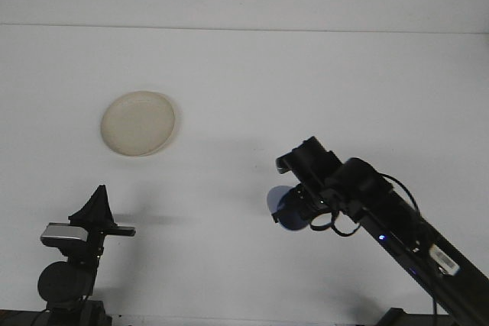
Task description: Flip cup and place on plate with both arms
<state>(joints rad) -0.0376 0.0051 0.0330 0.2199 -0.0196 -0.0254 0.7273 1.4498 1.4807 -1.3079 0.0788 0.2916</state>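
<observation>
While my right gripper [294,205] hangs over the middle of the white table [306,82], its jaws are clamped on the blue cup [284,208], which rides clear of the surface. From the front view the cup shows as a rounded blue shape at the left end of my right wrist, tipped so that one round end faces the camera; I cannot tell whether that end is the mouth or the base. My right arm [397,230] reaches in from the near right corner, slanting up and to the left. Well apart from the cup, to the far left, the cream plate [138,123] lies flat on the table with nothing on it. My left gripper [98,205] waits at the near left edge, pointing level toward the far side of the table, its jaws drawn together to a point and holding nothing.
</observation>
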